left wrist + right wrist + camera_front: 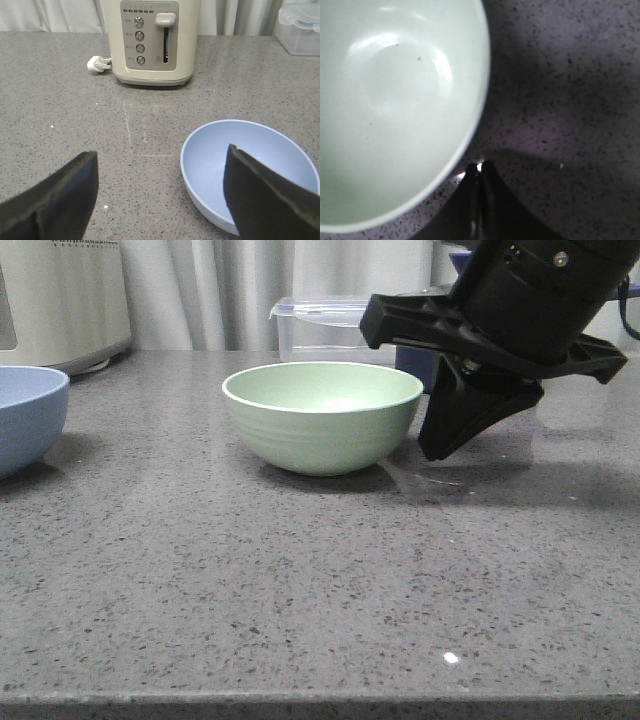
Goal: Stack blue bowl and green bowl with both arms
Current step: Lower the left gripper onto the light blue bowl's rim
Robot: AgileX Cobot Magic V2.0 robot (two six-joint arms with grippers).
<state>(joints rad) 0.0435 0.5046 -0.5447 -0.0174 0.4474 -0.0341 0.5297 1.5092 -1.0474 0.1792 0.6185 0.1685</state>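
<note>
The green bowl (322,415) stands upright and empty in the middle of the grey counter; it fills the left half of the right wrist view (395,105). My right gripper (437,445) is shut and empty, its tip just beside the bowl's right side, low over the counter (479,170). The blue bowl (25,415) stands at the left edge of the front view and shows in the left wrist view (250,170). My left gripper (160,195) is open and empty above the counter, one finger over the blue bowl's inside, the other over bare counter.
A cream toaster (152,40) with a white plug (98,63) stands behind the blue bowl. A clear lidded box (325,328) and a dark navy pot (420,365) stand behind the green bowl. The counter's front edge (320,702) is near.
</note>
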